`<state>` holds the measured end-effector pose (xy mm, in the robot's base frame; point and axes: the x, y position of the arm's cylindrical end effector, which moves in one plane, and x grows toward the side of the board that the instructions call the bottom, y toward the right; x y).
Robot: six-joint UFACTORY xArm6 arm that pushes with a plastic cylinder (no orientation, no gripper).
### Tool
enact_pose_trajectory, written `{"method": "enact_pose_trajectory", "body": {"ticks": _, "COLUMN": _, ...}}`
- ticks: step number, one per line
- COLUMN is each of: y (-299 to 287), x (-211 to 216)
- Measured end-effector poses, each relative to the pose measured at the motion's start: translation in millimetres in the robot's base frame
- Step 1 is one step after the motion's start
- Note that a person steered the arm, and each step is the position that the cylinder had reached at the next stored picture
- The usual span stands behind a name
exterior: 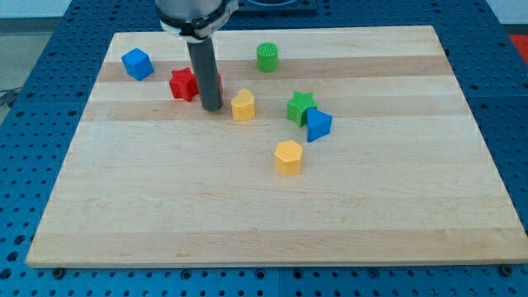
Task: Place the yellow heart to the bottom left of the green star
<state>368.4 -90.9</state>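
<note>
On the wooden board (247,214), my tip (212,107) rests just left of the yellow heart (242,106), with the red block (183,84) beside the rod. The heart lies left of the green star (301,106), level with it and apart. The rod carries no jaws and holds nothing.

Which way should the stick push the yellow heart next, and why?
Probably nudge toward the view's right and slightly down. My tip sits just left of the yellow heart, and the green star lies further right, so the heart must end up below-left of it.
</note>
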Motion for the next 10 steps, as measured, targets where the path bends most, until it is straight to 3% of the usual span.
{"method": "enact_pose_trajectory", "body": {"ticks": 1, "y": 40.8, "x": -3.2}}
{"method": "enact_pose_trajectory", "body": {"ticks": 3, "y": 13.0, "x": 45.6}}
{"method": "enact_pose_trajectory", "body": {"ticks": 5, "y": 32.5, "x": 49.4}}
{"method": "enact_pose_trajectory", "body": {"ticks": 9, "y": 91.5, "x": 1.4}}
{"method": "enact_pose_trajectory", "body": {"ticks": 10, "y": 91.5, "x": 16.6}}
